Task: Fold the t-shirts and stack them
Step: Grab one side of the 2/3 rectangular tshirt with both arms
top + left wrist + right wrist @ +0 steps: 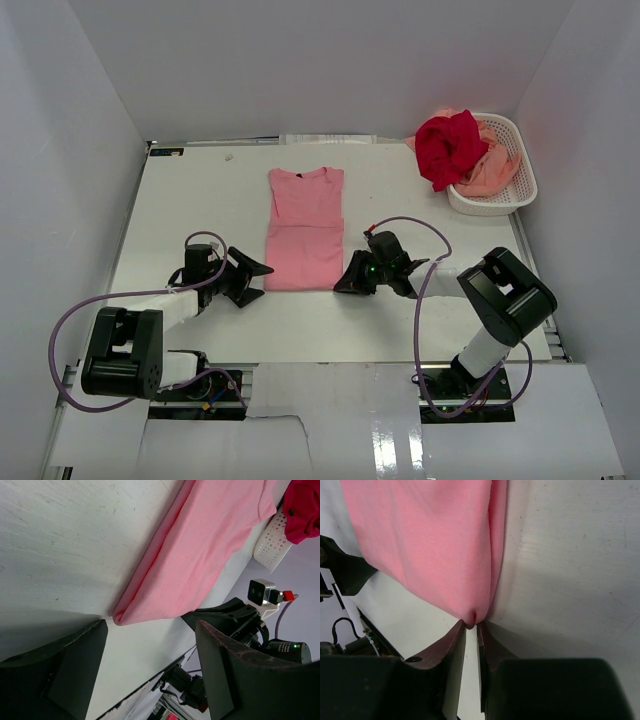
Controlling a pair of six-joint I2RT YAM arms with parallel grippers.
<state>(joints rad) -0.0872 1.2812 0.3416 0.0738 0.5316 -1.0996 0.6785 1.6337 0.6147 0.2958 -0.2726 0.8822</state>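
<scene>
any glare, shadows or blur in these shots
Top view: even light, glare on the glossy sheet at the near edge. Left wrist view: dark shadow on the table by the left gripper. Right wrist view: right gripper dark and soft, pink shirt sharp.

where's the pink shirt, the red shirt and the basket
pink shirt (305, 225): top view, middle of the flat cloth
red shirt (448, 145): top view, middle of the bunched cloth
basket (492, 207): top view, near wall
</scene>
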